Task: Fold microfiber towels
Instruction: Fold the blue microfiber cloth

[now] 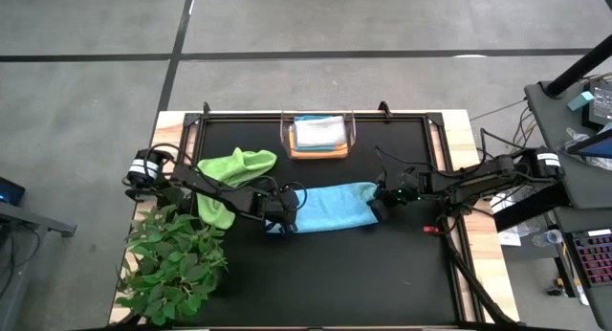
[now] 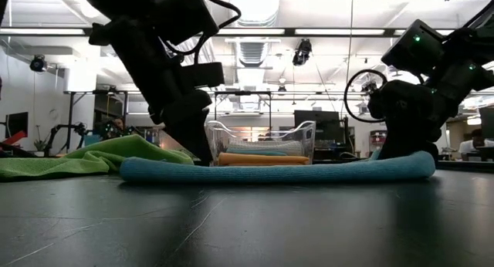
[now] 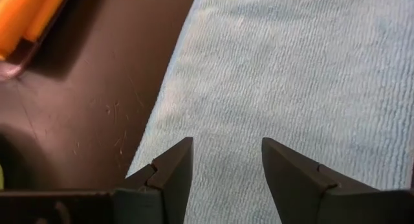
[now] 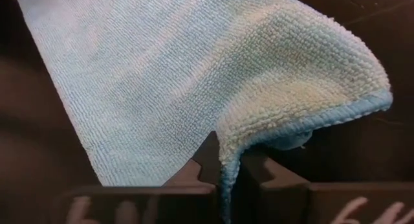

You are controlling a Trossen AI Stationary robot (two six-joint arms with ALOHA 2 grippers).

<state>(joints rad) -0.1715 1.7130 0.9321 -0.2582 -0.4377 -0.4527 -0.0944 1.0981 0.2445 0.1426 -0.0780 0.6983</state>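
While flat at centre frame, light blue towel [image 1: 333, 207] pinched at right edge by right gripper [image 1: 380, 205]; left gripper [image 1: 279, 216] apart over left edge (lime green towel [image 1: 229, 173] upper left).

Light blue towel [image 2: 278, 171] flat on black table [image 2: 247, 228], end effectors at both ends.

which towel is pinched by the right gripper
The light blue towel: the right gripper is shut on its edge. The lime green towel lies crumpled, unheld.
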